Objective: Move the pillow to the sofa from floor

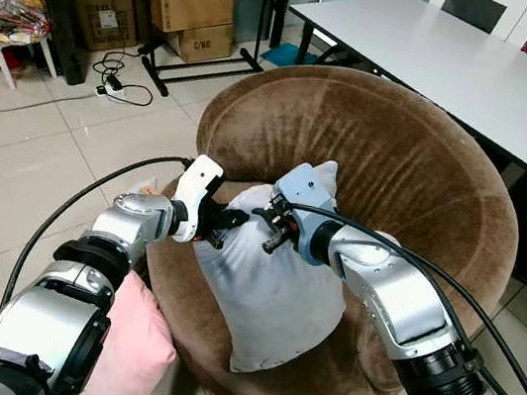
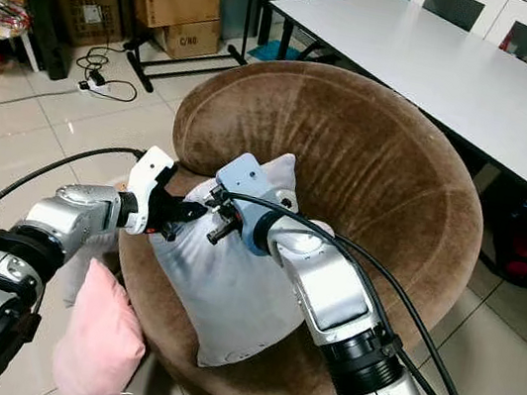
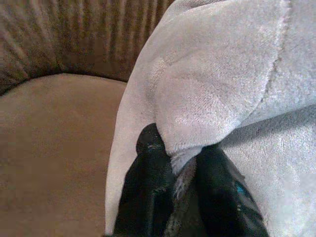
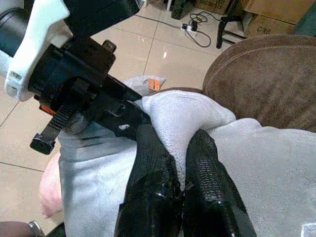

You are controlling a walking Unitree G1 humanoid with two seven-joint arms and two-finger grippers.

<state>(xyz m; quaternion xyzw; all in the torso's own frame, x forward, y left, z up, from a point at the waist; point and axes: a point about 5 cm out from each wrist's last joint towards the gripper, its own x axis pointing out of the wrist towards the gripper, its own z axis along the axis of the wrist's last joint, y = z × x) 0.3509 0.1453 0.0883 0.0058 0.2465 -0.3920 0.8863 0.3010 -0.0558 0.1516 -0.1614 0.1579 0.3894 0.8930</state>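
Tiled floor (image 1: 7, 167) spreads to the left, with boxes (image 1: 189, 0) far back and a white table (image 1: 485, 67) at far right; nearer us sits the round brown sofa (image 1: 428, 173), and the grey pillow (image 1: 269, 289) already lies on its seat, leaning toward the near left rim; we hold it from both sides, the left gripper (image 1: 230, 220) at its left upper edge and the right gripper (image 1: 273, 231) just beside it at the top; a pink pillow (image 1: 134, 348) sits on the floor below our left arm.

From the right eye we see the same, with the pillow's (image 2: 228, 292) lower corner hanging toward the sofa's near rim.

At the left wrist, the fingers (image 3: 148, 192) are closed on a fold of plush grey fabric, brown seat behind.

At the right wrist, both fingers (image 4: 205, 173) are pinched on a bunched corner of the pillow, the left gripper's body touching it just opposite.

We judge the pillow light, soft and floppy; it sags wherever unsupported and cannot break; the nap gives good friction; a bunched corner or seam is the best hold, as a flat face would slip free.
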